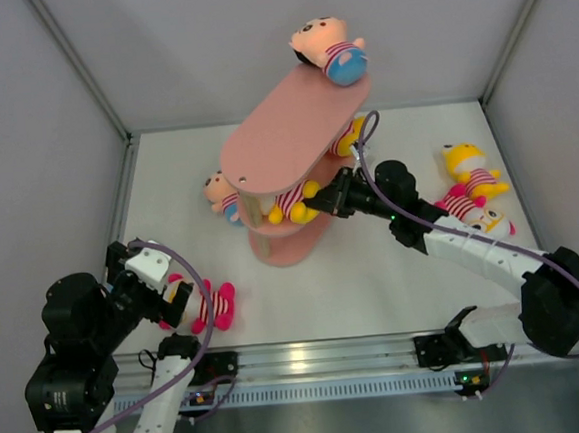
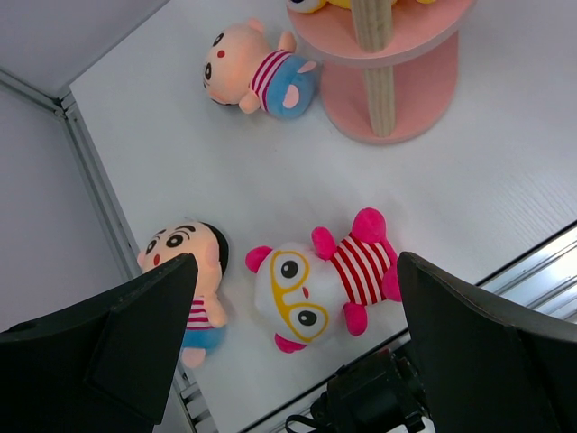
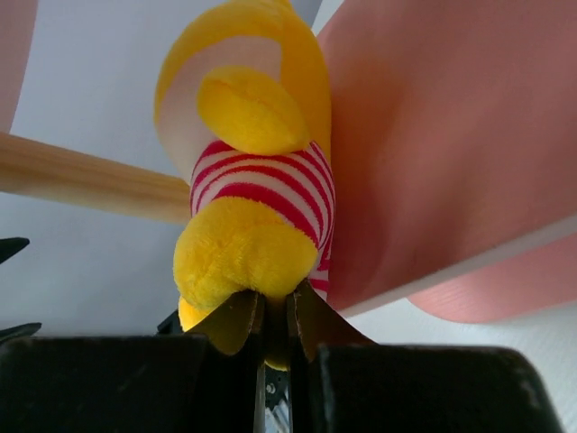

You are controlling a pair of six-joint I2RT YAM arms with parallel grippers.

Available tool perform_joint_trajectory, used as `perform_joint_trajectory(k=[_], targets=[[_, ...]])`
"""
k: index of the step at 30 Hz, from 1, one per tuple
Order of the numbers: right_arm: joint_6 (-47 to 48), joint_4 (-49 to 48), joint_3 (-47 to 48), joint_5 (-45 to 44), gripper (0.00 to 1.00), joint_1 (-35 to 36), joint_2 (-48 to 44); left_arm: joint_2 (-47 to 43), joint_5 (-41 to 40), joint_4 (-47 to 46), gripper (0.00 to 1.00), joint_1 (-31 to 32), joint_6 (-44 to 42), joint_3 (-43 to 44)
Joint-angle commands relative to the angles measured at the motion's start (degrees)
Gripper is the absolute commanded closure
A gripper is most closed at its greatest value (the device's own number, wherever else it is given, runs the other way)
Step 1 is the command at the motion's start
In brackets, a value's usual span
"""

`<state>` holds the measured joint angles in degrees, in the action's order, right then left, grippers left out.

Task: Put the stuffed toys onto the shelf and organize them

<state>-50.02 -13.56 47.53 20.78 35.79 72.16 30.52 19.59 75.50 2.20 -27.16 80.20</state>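
While the left arm is hanging high at the near-left corner, the right gripper [image 1: 316,202] is doing the work. Its jaws are squeezing almost fully together on the foot of a yellow toy [image 1: 290,201], and the right wrist view is showing that pinch plainly [image 3: 275,325], with the striped belly and yellow head [image 3: 252,180] rising away from the camera. The toy is sitting at the front edge of the shelf [image 1: 292,126], under the top tier and beside a wooden post [image 3: 81,176]. Whether its weight is resting on the middle tier, I cannot tell.

The left gripper [image 2: 296,271] is hovering with its jaws spread wide and gripping nothing. Directly beneath it a pink toy [image 2: 315,284] with yellow glasses is lying face up on the table [image 1: 395,278], and a black-haired doll [image 2: 176,248] is lying just beside it. A blue-bottomed doll [image 2: 257,77] is lying near the base of the shelf.

A top doll [image 1: 328,48] is perched on the highest tier, and two striped toys [image 1: 473,187] are lying together on the right.
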Motion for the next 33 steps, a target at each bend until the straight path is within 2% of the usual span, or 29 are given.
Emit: perform_joint_trajectory(k=[1, 8, 10, 14, 15, 16, 17, 18, 20, 23, 26, 33], targets=[[-3.24, -9.72, 3.28, 1.2, 1.0, -0.72, 2.19, -0.2, -0.7, -0.01, 0.01, 0.09, -0.44, -0.4], [-4.82, -10.87, 2.05, -0.65, 1.0, -1.42, 4.39, 0.41, -0.61, -0.18, 0.01, 0.09, -0.44, -1.37], [-5.53, -10.87, 0.3, -1.7, 0.95, -1.43, 3.17, 0.59, -1.05, -0.53, 0.01, 0.09, -0.27, -1.89], [-6.41, -10.87, -3.05, -4.6, 0.79, -1.51, -0.52, 1.99, -5.08, -3.95, 0.01, 0.09, 2.01, -5.23], [-6.41, -10.61, -3.66, -5.13, 0.67, -1.51, -1.05, 2.69, -7.79, -5.88, 0.01, 0.09, 3.24, -7.23], [-6.49, -10.26, -3.84, -5.13, 0.61, -1.6, -1.41, 4.44, -9.21, -7.03, 0.01, 0.09, 3.69, -8.3], [-6.23, -9.47, -3.93, -5.13, 0.49, -1.6, -2.45, 5.41, -10.44, -8.34, 0.01, 0.09, 4.65, -9.44], [-5.88, -8.77, -3.76, -5.04, 0.44, -1.6, -2.99, 6.73, -11.85, -11.14, 0.01, 0.09, 4.92, -11.28], [-4.48, -7.1, -3.23, -5.39, 0.33, -1.6, -4.74, 11.65, -13.88, -13.7, 0.01, 0.09, 5.18, -12.35], [-1.85, -1.57, -1.48, -7.32, 0.25, -1.6, -6.93, 20.17, -14.32, -18.1, 0.03, 0.09, 5.53, -12.09], [-0.17, 2.39, -0.68, -9.08, 0.2, -1.6, -9.57, 29.22, -14.05, -22.49, 0.04, 0.09, 6.32, -7.89], [4.05, 10.65, -1.12, -13.3, 0.19, -1.6, -16.69, 49.68, -11.95, -33.75, 0.03, 0.09, 11.16, -1.03]])
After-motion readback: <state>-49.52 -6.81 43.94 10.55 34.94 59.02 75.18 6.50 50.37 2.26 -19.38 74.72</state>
